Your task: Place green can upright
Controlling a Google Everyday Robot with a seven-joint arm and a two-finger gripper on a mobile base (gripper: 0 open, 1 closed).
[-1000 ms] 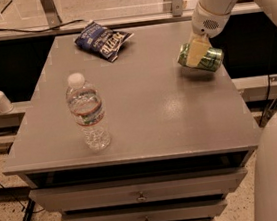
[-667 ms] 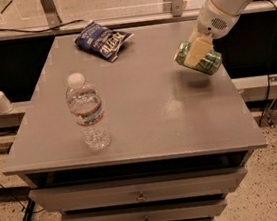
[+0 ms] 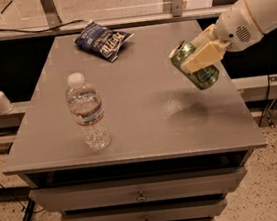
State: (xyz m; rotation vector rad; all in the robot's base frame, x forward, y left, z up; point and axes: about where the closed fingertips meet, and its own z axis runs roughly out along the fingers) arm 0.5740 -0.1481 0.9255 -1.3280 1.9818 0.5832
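Pincer (image 3: 198,58) clamped tight across the green can (image 3: 206,76), hanging tilted above the desk's (image 3: 142,97) right side, silver top leaning up-left, so it looks to need righting before set-down.

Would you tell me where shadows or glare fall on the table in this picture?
Camera view: the tool, over the table's right side, grips the tilted can; its dark shadow lies below on the top, with a pale glare patch just left of it.
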